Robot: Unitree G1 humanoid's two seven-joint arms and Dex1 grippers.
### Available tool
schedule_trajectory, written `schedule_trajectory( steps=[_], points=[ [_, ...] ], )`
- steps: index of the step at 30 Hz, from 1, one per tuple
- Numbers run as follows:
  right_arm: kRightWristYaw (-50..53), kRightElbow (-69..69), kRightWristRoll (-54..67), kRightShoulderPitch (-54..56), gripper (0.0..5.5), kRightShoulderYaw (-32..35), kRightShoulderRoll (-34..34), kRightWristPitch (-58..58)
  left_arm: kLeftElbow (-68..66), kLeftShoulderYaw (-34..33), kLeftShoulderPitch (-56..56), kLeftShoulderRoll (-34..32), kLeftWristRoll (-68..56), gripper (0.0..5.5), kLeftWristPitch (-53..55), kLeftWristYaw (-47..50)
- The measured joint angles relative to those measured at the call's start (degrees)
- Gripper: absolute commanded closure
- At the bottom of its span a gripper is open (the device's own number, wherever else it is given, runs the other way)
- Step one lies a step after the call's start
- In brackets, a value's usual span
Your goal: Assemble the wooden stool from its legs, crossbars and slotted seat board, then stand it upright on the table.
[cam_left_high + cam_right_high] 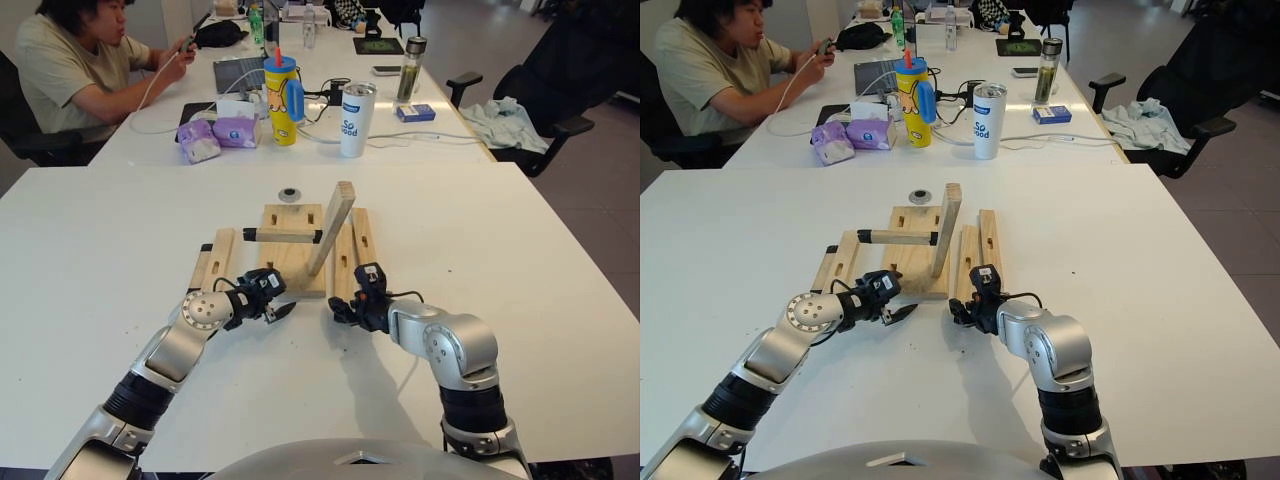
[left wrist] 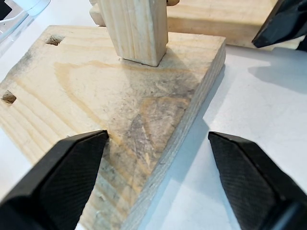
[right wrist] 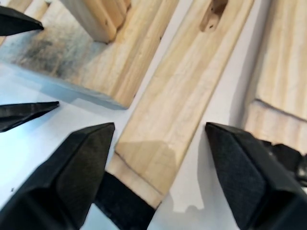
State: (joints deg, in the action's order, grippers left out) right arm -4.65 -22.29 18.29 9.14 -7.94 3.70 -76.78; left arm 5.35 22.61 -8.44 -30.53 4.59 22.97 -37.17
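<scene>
The seat board (image 1: 285,262) is lying flat in the middle of the white tabletop (image 1: 520,260). One leg (image 1: 333,225) is standing in it near its right edge, leaning slightly right. A crossbar (image 1: 283,236) is running left from that leg, above the board.

Two more legs are lying flat just right of the board, side by side: a nearer leg (image 3: 163,124) and another (image 1: 364,238) beyond it. Further wooden pieces (image 1: 213,258) are lying just left of the board.

The left gripper (image 1: 277,309) is hovering at the board's near corner. Its fingers (image 2: 72,163) are spread wide, one over the wood and one over the bare tabletop, gripping nothing.

The right gripper (image 1: 335,310) is sitting at the near end of the nearer loose leg. Its fingers (image 3: 81,153) are wide apart on either side of that end, not touching it.

A small round object (image 1: 290,194) is resting beyond the board.
</scene>
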Motion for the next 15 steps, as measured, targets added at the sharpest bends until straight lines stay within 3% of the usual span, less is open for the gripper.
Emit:
schedule_trajectory(
  steps=[8, 15],
  points=[
    [0.23, -0.03, -4.29, 0.52, 1.97, -2.67, 5.55, 2.02, -0.27, 0.02, -0.21, 0.47, 0.03, 1.63, 0.08, 0.03],
    [0.06, 0.89, -4.80, 0.81, 1.97, -3.63, 4.44, 3.69, -0.62, 0.31, -0.63, 0.73, 0.02, 1.63, 0.08, 0.02]
  ],
)
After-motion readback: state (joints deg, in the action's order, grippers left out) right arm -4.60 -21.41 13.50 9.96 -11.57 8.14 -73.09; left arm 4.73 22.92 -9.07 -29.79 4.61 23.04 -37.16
